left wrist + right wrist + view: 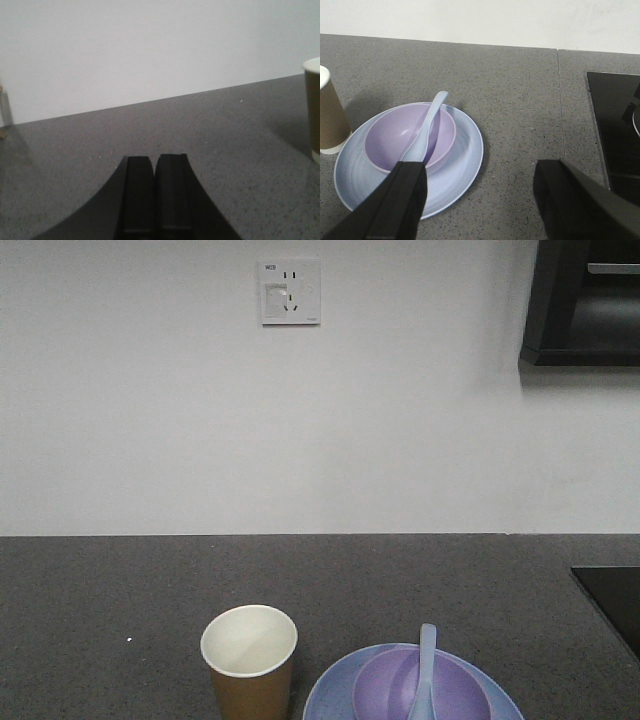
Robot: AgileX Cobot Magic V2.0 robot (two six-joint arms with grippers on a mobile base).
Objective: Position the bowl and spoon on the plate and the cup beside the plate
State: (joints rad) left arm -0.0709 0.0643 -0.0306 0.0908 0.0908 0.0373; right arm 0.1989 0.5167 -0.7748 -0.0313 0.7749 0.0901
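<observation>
A lavender bowl (410,137) sits on the light-blue plate (462,160), and a pale spoon (426,125) rests in the bowl with its handle pointing away over the rim. In the front view the bowl (455,695), the spoon (425,660) and the plate (335,690) lie at the bottom edge. The tan paper cup (249,660) stands upright just left of the plate, seen also as the cup (330,117) and the cup (312,110). My right gripper (480,172) hangs open in front of the plate and higher than it, holding nothing. My left gripper (156,162) is shut and empty, left of the cup.
A dark speckled countertop (120,580) meets a white wall with a socket (290,292). A black cooktop (615,125) is set into the counter at the right. A dark cabinet (585,300) hangs at the upper right.
</observation>
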